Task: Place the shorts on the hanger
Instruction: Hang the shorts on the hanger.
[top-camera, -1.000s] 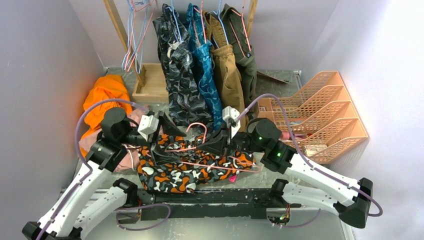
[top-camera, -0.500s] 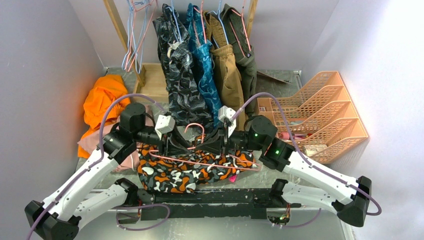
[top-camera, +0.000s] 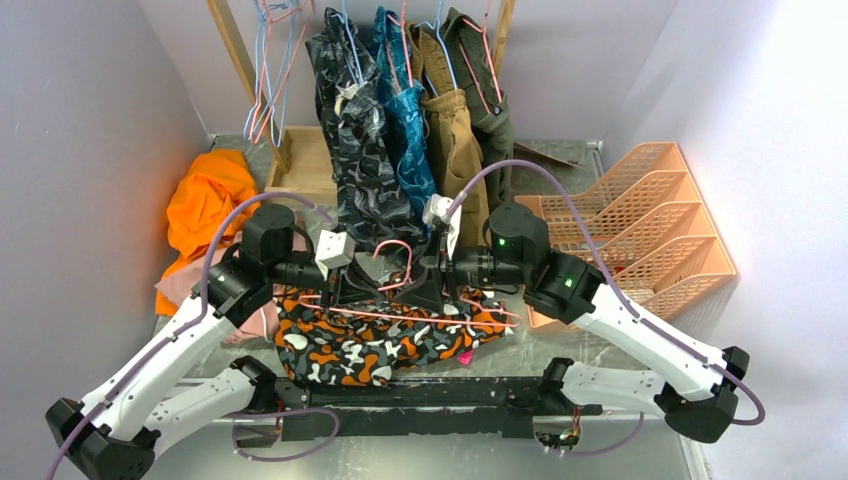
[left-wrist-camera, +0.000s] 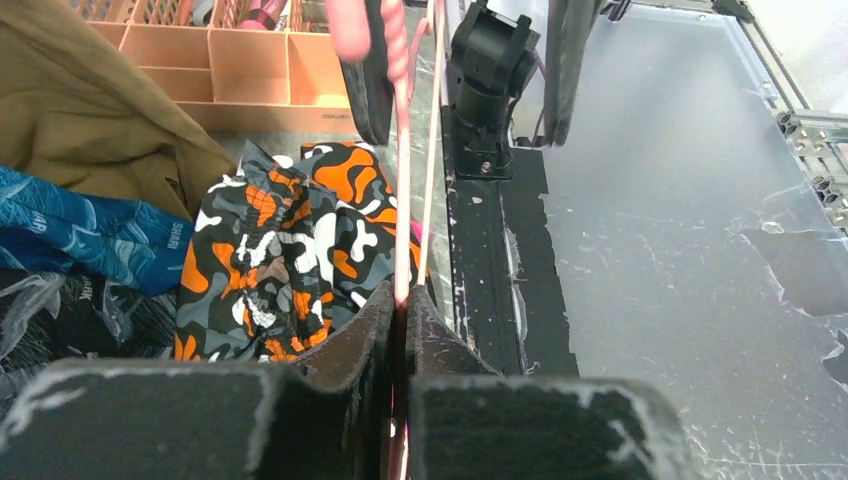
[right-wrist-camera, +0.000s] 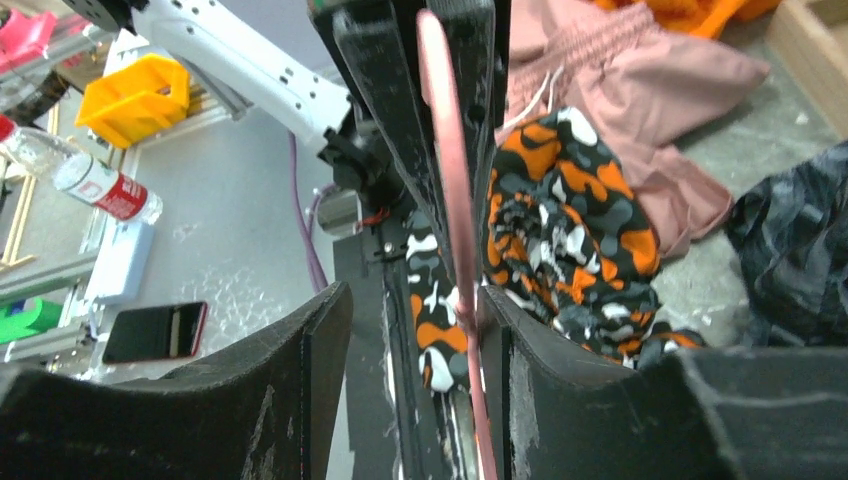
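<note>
fingers of left arm (left-wrist-camera: 352, 340) tight on the hanger (left-wrist-camera: 402, 200) wire over the shorts (left-wrist-camera: 290, 240); right fingers (right-wrist-camera: 300, 360) apart around it

Top external: you look down from high behind both arm bases toward the back wall. The view is wide and distant and takes in the whole table (top-camera: 450, 455).

Left wrist: you sit close behind the left gripper (left-wrist-camera: 400, 295), facing rightward toward the orange rack (left-wrist-camera: 250, 70).

Right wrist: you sit equally close behind the right gripper (right-wrist-camera: 412, 297), facing leftward.

All three views overlap on the shorts (top-camera: 380, 345) and the hanger (top-camera: 400, 318) at centre.
</note>
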